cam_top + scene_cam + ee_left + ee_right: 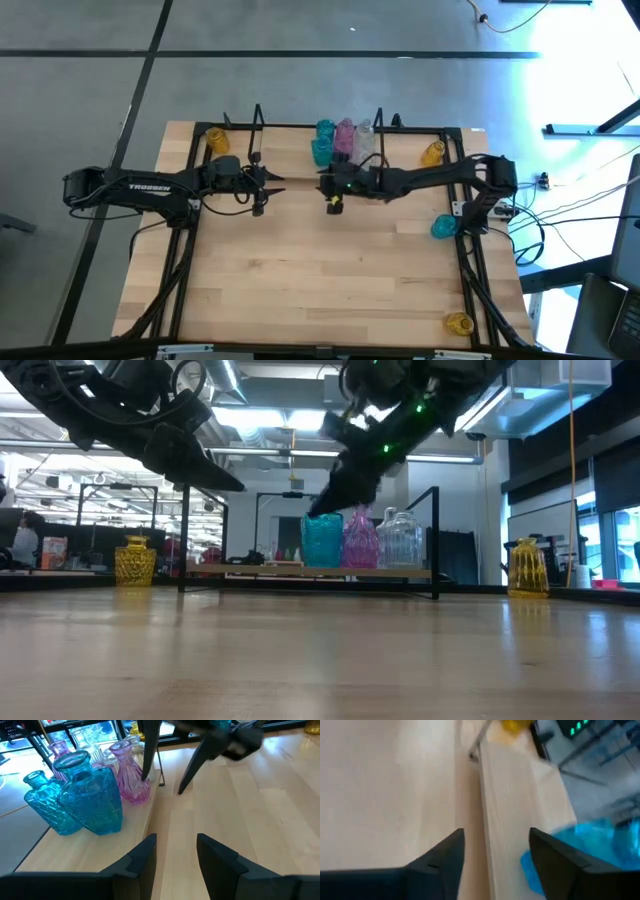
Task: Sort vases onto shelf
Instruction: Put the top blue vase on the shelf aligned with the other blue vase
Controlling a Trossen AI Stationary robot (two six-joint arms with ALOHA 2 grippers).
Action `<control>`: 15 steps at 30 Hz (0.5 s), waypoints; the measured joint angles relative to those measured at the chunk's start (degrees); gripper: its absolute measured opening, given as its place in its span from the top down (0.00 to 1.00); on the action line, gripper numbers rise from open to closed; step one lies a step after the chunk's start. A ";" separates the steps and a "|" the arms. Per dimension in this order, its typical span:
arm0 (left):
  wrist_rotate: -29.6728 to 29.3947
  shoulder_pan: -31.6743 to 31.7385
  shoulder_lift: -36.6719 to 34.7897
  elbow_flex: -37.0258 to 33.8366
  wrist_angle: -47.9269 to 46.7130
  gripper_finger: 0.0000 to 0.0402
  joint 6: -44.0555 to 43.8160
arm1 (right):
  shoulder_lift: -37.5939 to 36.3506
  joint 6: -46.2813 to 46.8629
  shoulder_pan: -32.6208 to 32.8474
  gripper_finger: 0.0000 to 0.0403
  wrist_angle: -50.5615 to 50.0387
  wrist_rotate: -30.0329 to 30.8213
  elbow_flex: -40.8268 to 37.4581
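Observation:
The shelf [300, 150], a low light-wood board with black wire ends, stands at the table's far side. Two teal vases [90, 795], two pink ones [132, 775] and two clear ones [400, 540] stand grouped on its right end. My right gripper [335, 190] hovers open just in front of that group, holding nothing; the teal vase [600, 845] shows beside its fingers. My left gripper [265, 185] waits open and empty in front of the shelf's left part. My right gripper [162, 786] also shows ahead in the left wrist view.
Loose vases stand on the table: a yellow one [215, 140] at the far left, a yellow one [432, 153] at the far right, a teal one [443, 226] at the right edge and a yellow one [458, 322] near the front right corner. Bare wood fills the middle and front.

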 joint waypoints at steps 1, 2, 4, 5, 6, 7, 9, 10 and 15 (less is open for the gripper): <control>-0.01 0.00 0.00 0.00 0.13 0.67 0.00 | 0.88 0.08 -0.06 0.53 0.21 0.28 -0.06; -0.03 0.00 0.01 0.00 0.11 0.67 -0.02 | 1.72 0.06 -0.20 0.57 1.13 0.28 0.00; -0.06 0.00 0.00 0.00 0.17 0.67 0.01 | 3.17 -0.18 -0.63 0.64 1.11 0.25 -0.06; -0.07 0.00 0.00 0.00 0.21 0.67 0.02 | 3.78 -0.27 -0.86 0.67 1.84 0.21 -0.06; -0.06 0.02 0.00 0.00 0.04 0.67 0.02 | 4.27 -0.54 -0.88 0.70 2.43 0.24 -0.02; -0.10 0.02 0.00 0.00 0.06 0.67 0.02 | 4.53 -1.00 -1.01 0.72 2.36 0.34 0.01; -0.10 0.02 0.00 0.00 0.07 0.67 0.04 | 5.13 -1.71 -1.30 0.76 2.75 1.07 0.01; -0.10 0.02 0.00 0.00 0.07 0.67 0.03 | 5.26 -1.75 -1.51 0.77 2.82 1.26 0.01; -0.10 0.02 0.00 0.00 0.04 0.67 0.03 | 5.24 -1.70 -3.03 0.79 4.52 1.74 0.01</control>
